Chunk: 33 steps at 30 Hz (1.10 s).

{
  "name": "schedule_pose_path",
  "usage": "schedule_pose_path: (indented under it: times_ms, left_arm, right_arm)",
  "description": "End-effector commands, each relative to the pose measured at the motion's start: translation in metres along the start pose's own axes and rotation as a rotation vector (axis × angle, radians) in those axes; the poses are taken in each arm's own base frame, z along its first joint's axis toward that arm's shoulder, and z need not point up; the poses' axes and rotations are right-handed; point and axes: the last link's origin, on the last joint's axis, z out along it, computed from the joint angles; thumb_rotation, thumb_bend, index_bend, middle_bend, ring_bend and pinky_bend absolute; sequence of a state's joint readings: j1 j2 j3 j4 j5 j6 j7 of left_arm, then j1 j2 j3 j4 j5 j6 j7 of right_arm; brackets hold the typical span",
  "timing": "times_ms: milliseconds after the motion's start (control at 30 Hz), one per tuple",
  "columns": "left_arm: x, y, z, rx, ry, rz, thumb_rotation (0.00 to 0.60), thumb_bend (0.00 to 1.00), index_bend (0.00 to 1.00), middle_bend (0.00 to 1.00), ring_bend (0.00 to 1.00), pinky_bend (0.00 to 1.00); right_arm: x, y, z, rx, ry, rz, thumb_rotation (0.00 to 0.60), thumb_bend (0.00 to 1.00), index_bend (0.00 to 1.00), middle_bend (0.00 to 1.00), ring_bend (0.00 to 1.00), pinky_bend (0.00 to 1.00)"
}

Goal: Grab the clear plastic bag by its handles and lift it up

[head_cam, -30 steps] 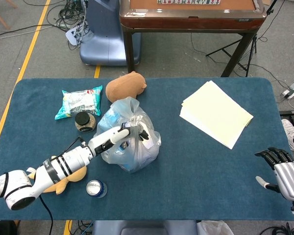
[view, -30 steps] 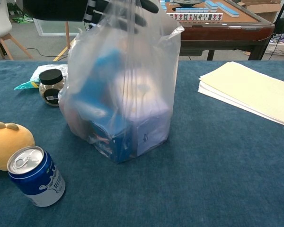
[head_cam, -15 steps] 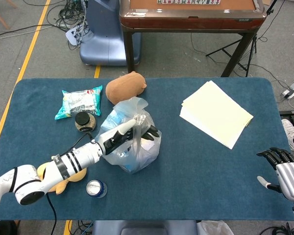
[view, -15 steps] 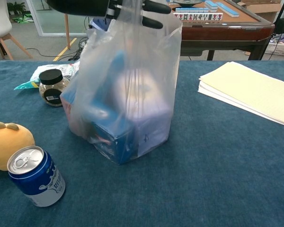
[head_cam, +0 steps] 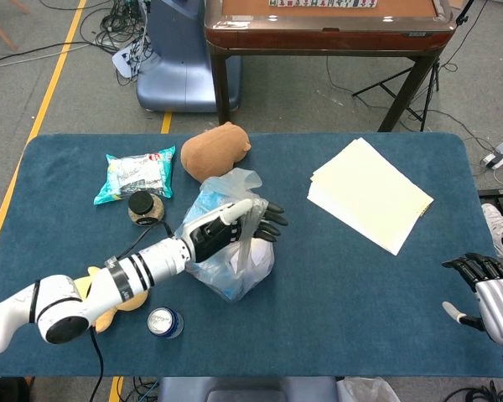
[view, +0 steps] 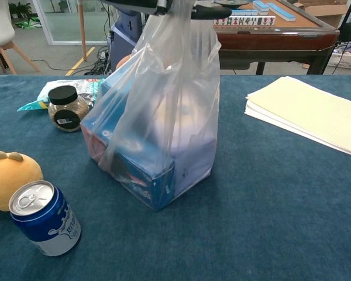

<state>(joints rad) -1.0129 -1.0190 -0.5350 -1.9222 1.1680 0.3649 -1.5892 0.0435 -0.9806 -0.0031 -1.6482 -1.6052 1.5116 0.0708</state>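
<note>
A clear plastic bag (view: 158, 140) with blue boxes inside stands mid-table, its plastic pulled taut upward toward the top of the chest view. My left hand (head_cam: 235, 224) is above it and grips the handles (head_cam: 249, 239), with its dark fingertips (view: 213, 10) pointing right. In the head view the bag (head_cam: 235, 268) hangs beneath that hand, its base still near the cloth. My right hand (head_cam: 490, 293) hovers at the table's right edge, fingers apart, holding nothing.
A jar with a black lid (view: 65, 108) and a snack packet (head_cam: 136, 174) lie left of the bag. A blue can (view: 44, 225) and a yellow plush (view: 9, 178) sit front left. A brown plush (head_cam: 215, 149) is behind; a paper stack (head_cam: 369, 193) lies right.
My left hand has risen and moved right with the handles, stretching the bag taller and tighter. The right hand has barely shifted.
</note>
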Motion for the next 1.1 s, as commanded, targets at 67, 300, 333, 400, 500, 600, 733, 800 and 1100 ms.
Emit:
schedule_pose_path:
  times_ms: [67,300,333,400,500,600,733,800,1100]
  left_arm:
    - [0.0,0.003,-0.008,0.019,0.009,-0.059,0.405,0.15,0.26,0.29,0.29,0.38]
    - [-0.003,-0.002,-0.026,0.104,0.016,-0.088,0.6,0.15,0.28,0.34,0.34,0.59]
    - [-0.006,-0.002,-0.027,0.118,0.009,-0.085,0.6,0.15,0.28,0.35,0.36,0.62]
    - [-0.01,0.0,-0.027,0.135,-0.001,-0.086,0.6,0.15,0.29,0.38,0.43,0.68]
    - [-0.017,0.004,-0.024,0.177,-0.026,-0.077,0.6,0.15,0.3,0.42,0.47,0.73]
    - [-0.019,0.007,-0.024,0.197,-0.04,-0.078,0.6,0.16,0.33,0.47,0.51,0.82]
    - [-0.015,0.009,-0.028,0.204,-0.045,-0.071,0.6,0.17,0.4,0.55,0.59,0.92]
    - [-0.016,0.012,-0.026,0.201,-0.057,-0.068,0.6,0.17,0.45,0.61,0.65,0.97]
    - [-0.01,0.03,-0.022,0.168,-0.042,-0.053,0.6,0.33,0.62,0.81,0.85,1.0]
  right_arm:
    - [0.0,-0.001,0.0,0.002,0.002,0.001,0.6,0.16,0.3,0.3,0.17,0.21]
    - [0.001,-0.002,0.001,0.008,0.007,0.002,0.6,0.16,0.3,0.3,0.17,0.21]
    - [0.001,-0.002,0.001,0.007,0.008,0.002,0.6,0.16,0.3,0.3,0.17,0.21]
    - [0.002,-0.002,0.001,0.006,0.008,0.002,0.6,0.16,0.3,0.3,0.17,0.21]
    - [0.002,-0.002,0.001,0.007,0.01,0.003,0.6,0.16,0.3,0.3,0.17,0.21]
    - [0.002,-0.002,0.0,0.007,0.011,0.005,0.6,0.16,0.3,0.3,0.17,0.21]
    - [0.002,-0.001,-0.001,0.005,0.013,0.005,0.6,0.16,0.3,0.3,0.17,0.21]
    - [0.002,-0.001,-0.001,0.004,0.014,0.005,0.6,0.16,0.3,0.3,0.17,0.21]
    - [0.003,-0.002,-0.002,0.006,0.021,0.008,0.6,0.16,0.3,0.3,0.17,0.21]
